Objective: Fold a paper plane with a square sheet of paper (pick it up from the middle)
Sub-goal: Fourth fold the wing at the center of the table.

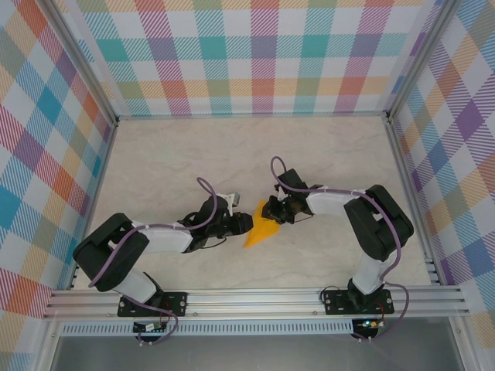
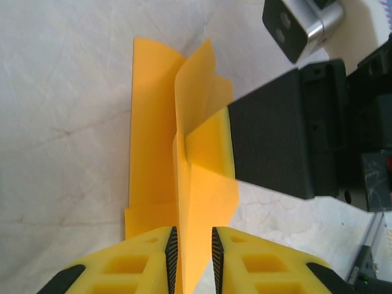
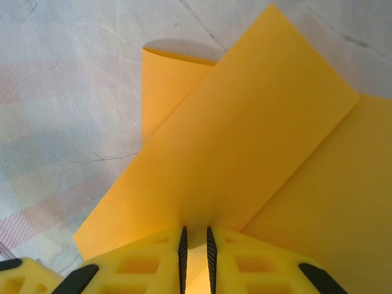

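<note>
The square sheet of paper (image 1: 260, 231) is a creased orange wedge on the marbled table, lying between both grippers. In the left wrist view the paper (image 2: 153, 122) has an upright fold with flaps spreading to either side. My left gripper (image 2: 194, 236) straddles that fold with its jaws a little apart: the fold leans on the left pad, and table shows beside the right pad. In the top view the left gripper (image 1: 247, 223) is at the wedge's left. My right gripper (image 1: 273, 210) comes in from the right and is nearly closed on a raised flap (image 3: 245, 135), which dips between its pads (image 3: 196, 236).
Plaid walls (image 1: 247, 54) enclose the table on three sides. An aluminium rail (image 1: 255, 300) runs along the near edge by the arm bases. The right arm's black wrist (image 2: 275, 135) sits close to the left gripper's fingers. Open marbled table (image 1: 232, 154) lies beyond the paper.
</note>
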`<state>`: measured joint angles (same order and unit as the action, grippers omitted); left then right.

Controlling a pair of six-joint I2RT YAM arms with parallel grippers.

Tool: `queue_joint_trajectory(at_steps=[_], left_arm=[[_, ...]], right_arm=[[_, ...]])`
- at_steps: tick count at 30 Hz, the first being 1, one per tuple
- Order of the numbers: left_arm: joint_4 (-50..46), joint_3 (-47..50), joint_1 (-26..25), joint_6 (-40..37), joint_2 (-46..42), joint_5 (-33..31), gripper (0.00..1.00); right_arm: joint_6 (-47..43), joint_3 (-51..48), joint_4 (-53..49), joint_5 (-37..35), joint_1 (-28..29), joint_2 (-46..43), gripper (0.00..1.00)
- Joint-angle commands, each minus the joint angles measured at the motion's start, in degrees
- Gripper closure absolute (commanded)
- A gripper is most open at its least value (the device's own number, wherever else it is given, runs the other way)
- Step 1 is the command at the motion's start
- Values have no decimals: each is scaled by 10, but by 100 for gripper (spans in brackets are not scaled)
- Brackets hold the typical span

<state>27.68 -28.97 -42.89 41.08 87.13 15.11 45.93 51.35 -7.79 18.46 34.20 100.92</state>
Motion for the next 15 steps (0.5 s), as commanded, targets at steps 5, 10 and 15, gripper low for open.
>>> queue_joint_trajectory(at_steps=[5, 10, 15], left_arm=[[51, 7, -23, 29, -3, 44, 79], [37, 5, -27, 27, 2, 44, 80], [11, -4, -27, 23, 18, 40, 80]], right_arm=[[6, 16, -13, -11, 3, 2, 81], [6, 19, -19, -13, 3, 5, 81], [8, 23, -25, -14, 3, 9, 81]])
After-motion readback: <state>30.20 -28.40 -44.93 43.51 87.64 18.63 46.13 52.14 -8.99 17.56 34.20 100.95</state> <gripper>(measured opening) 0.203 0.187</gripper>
